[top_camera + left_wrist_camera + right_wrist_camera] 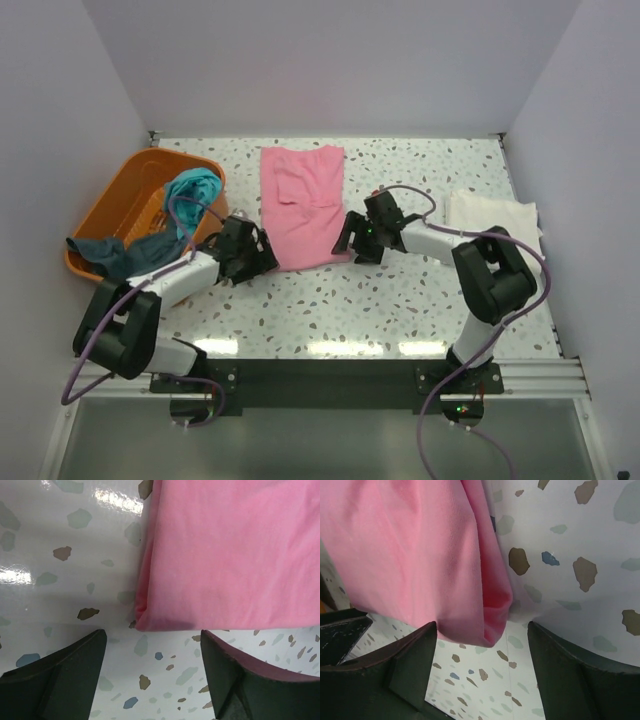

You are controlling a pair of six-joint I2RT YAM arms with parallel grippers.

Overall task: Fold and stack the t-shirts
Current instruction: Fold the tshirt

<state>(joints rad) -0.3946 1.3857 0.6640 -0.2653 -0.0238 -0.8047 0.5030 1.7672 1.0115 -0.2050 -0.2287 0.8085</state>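
- Closest to me, the left gripper [262, 258] and right gripper [350, 238] sit low at the 2 near corners of the pink t-shirt [300, 205]. Both claws are spread wide with nothing pinched.
- The pink t-shirt lies mid-table as a long strip, sides apparently tucked in. My guess is the end-over-end fold comes next: nip both corners, lift, carry them toward the far hem.
- Cream-white t-shirt [495, 215] sits folded on the right.
- Far left, the teal t-shirt [195, 188] and dark slate-blue t-shirt [115, 255] hang on the orange basket [130, 200].

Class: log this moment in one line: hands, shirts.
pink t-shirt folded lengthwise | left hand open, near-left corner | right hand open, near-right corner | cream t-shirt folded, right | teal t-shirt in basket | slate-blue t-shirt over its rim
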